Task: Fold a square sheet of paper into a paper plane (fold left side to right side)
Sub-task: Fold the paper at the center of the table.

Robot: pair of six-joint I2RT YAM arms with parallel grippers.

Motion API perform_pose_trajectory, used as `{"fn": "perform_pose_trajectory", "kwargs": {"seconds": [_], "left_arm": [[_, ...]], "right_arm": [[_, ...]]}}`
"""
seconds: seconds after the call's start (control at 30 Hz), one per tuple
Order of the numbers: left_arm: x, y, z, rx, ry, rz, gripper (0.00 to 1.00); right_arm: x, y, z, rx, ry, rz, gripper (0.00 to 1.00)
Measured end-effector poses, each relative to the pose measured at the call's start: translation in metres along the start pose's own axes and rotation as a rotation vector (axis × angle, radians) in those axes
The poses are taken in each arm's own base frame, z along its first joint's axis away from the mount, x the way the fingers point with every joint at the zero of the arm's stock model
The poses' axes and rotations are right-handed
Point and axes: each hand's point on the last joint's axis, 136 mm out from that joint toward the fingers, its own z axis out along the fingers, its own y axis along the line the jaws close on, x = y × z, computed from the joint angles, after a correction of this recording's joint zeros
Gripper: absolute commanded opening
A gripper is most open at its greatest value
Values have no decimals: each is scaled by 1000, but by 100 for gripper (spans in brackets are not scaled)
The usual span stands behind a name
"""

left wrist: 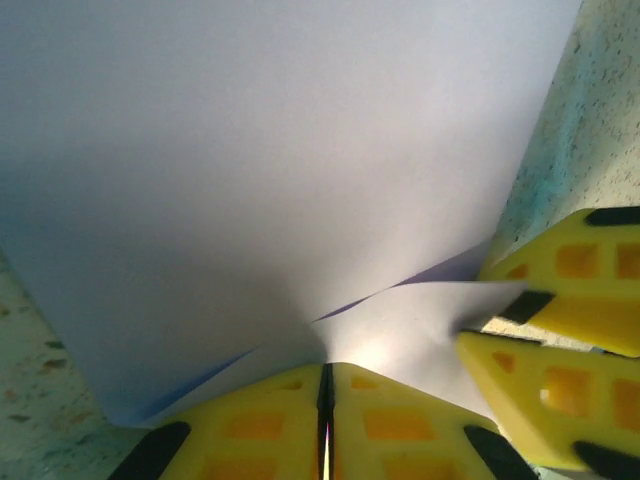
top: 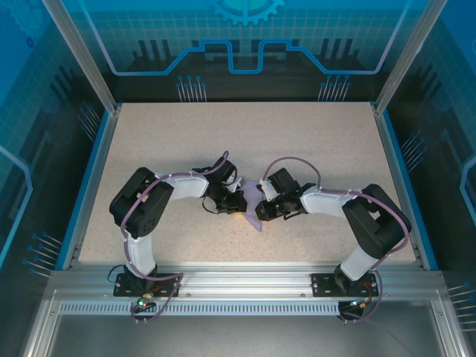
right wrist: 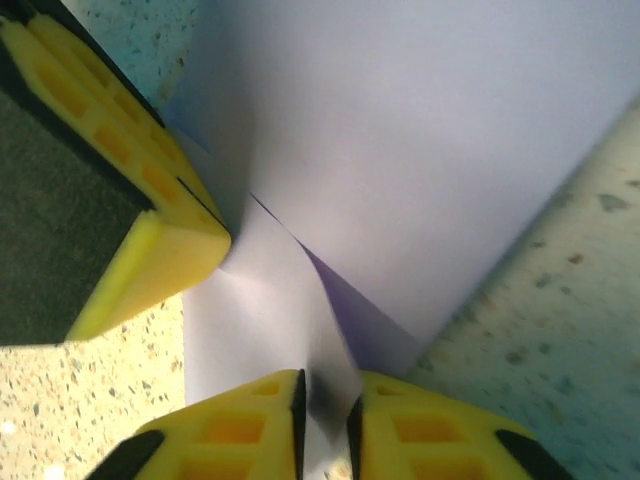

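Observation:
The pale lavender sheet of paper (top: 256,199) lies at the middle of the table, between my two grippers, with a folded flap and a diagonal crease. In the left wrist view the paper (left wrist: 300,150) spreads out ahead, and my left gripper (left wrist: 326,372) is shut on its near edge. My right gripper (right wrist: 325,405) has its jaws a little apart, with the paper (right wrist: 420,130) edge lying loose in the gap. The two grippers stand close together: the right one's fingers (left wrist: 560,300) reach in from the right, and a left finger (right wrist: 150,240) shows at the upper left of the right wrist view.
The speckled beige table (top: 297,141) has blue rails along its left and right sides and a metal frame around it. Both arms bend inward from their bases at the near edge.

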Motion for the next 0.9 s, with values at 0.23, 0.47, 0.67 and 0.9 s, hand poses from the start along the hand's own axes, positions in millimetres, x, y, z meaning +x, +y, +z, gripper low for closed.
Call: {"fn": "perform_pose_trajectory", "kwargs": {"seconds": [0.23,0.47,0.67,0.9], "left_arm": [[-1,0,0,1,-3,-1,11],[0,0,0,3,-6,2,11],[0,0,0,4,-6,1,11],[0,0,0,3,-6,1,11]], "right_arm": [[-3,3,-35,12,-38,75,21],[1,34,-47,-62,-52,187,4],[16,62,-27,-99,22,242,3],[17,65,-4,-54,71,307,4]]}}
